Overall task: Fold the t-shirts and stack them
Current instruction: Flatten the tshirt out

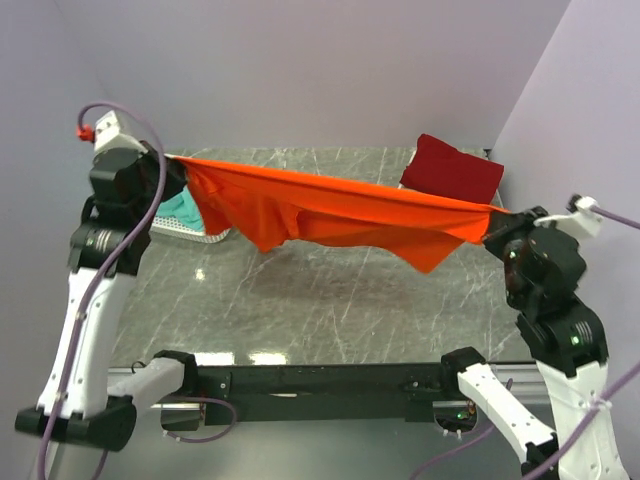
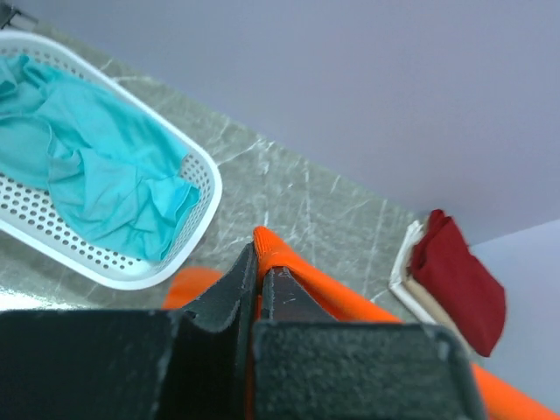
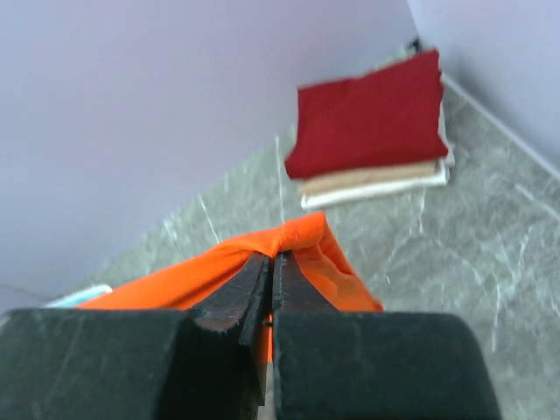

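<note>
- Aloft, stretched between both fingertip pairs: bright orange cloth t-shirt (image 1: pixel 330 212).
- Left gripper (image 2: pixel 260 258), right gripper (image 3: pixel 273 261): each clamped on an orange edge.
- Beyond right fingers: folded dark red cloth t-shirt (image 3: pixel 367 114).
- Beyond left fingers: teal cloth t-shirt (image 2: pixel 96 166) in white plastic lattice basket (image 2: pixel 206 188).

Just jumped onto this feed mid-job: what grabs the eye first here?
The orange shirt hangs stretched in the air across the table, with the left gripper and right gripper each shut on one end. At the far right corner a folded dark red shirt tops a cream shirt, and a teal shirt lies crumpled in the white basket at far left.
</note>
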You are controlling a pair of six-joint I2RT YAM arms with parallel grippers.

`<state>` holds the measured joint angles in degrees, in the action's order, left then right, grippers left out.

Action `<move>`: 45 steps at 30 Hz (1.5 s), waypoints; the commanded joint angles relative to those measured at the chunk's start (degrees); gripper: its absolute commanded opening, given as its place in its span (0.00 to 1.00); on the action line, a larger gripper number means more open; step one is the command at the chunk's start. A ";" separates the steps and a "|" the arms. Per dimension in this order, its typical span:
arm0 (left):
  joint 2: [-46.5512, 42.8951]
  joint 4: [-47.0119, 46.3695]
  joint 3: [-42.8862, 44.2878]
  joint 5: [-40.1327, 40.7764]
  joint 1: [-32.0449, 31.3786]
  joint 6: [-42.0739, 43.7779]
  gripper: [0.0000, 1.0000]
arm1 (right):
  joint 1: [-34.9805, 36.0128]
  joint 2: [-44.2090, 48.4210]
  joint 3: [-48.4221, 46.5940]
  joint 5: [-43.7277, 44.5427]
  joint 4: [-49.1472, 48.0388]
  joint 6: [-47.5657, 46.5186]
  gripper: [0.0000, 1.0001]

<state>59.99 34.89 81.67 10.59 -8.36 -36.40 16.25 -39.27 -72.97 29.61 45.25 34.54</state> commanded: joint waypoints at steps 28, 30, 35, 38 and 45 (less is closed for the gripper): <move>30.10 -14.94 -13.45 -14.28 -9.03 -1.03 0.67 | -12.47 -31.84 23.48 -16.07 -23.28 -2.91 0.77; 30.63 -15.12 -16.97 -14.28 -11.41 -2.44 0.62 | -12.56 -32.19 23.84 -17.12 -23.28 -2.64 0.77; 32.73 -14.69 -20.41 -12.18 -14.84 -4.03 0.55 | -12.56 -32.10 24.28 -17.83 -23.46 -2.11 0.75; 33.79 -14.15 -21.20 -10.68 -15.02 -4.29 0.49 | -12.56 -31.84 24.54 -18.53 -23.98 -1.94 0.75; 37.39 -14.51 -21.64 -10.77 -15.98 -5.08 0.41 | -12.56 -31.66 25.77 -19.85 -24.25 -0.88 0.74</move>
<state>95.77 21.50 60.18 -1.15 -23.62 -40.34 3.90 -72.14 -48.18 10.57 22.94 32.60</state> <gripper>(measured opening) 0.422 0.744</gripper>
